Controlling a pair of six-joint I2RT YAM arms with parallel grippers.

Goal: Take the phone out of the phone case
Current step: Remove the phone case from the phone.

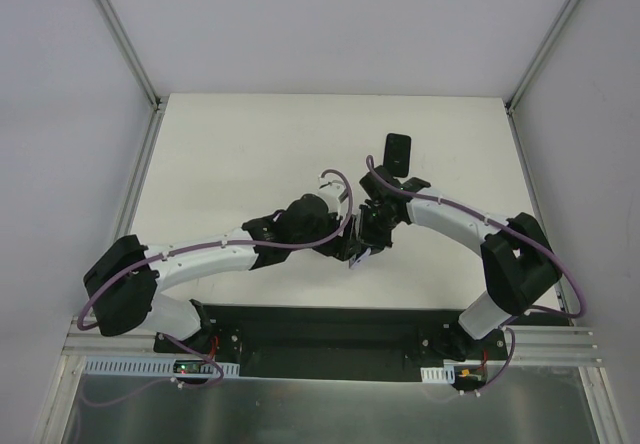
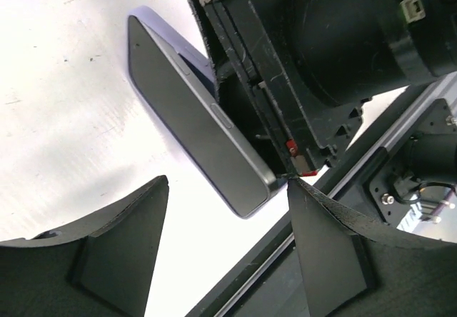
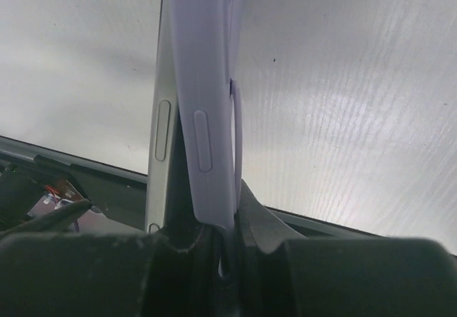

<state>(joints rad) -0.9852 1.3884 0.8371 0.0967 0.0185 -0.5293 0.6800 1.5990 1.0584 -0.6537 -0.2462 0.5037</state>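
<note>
1. The two arms meet over the middle of the bench [image 1: 250, 144]. The phone [image 2: 187, 121], in its lilac phone case [image 2: 191, 49], is held tilted between them, near the front edge. I cannot tell whether its lower corner touches the bench.
2. The right end effector [image 3: 218, 224] is closed tight. In its own wrist view the fingers pinch the side wall of the phone case, just under the raised button.
3. In that view a dark gap shows between the silver edge of the phone and the phone case at the near end, while farther away the two lie together. I judge that the phone is partly loosened but not yet out.
4. The left end effector [image 2: 227, 185] is wide open and holds nothing. Its fingers stand on either side of the lower corner of the phone.
5. The step in hand seems to be the separation itself: one arm fixes the phone case and the other must take the phone.
6. The next move calls for the left end effector to close on the phone body only, without catching the lip of the phone case. Then it should draw the phone away while the right grip holds firm. The glass may be slippery, so the pull should be slow.
</note>
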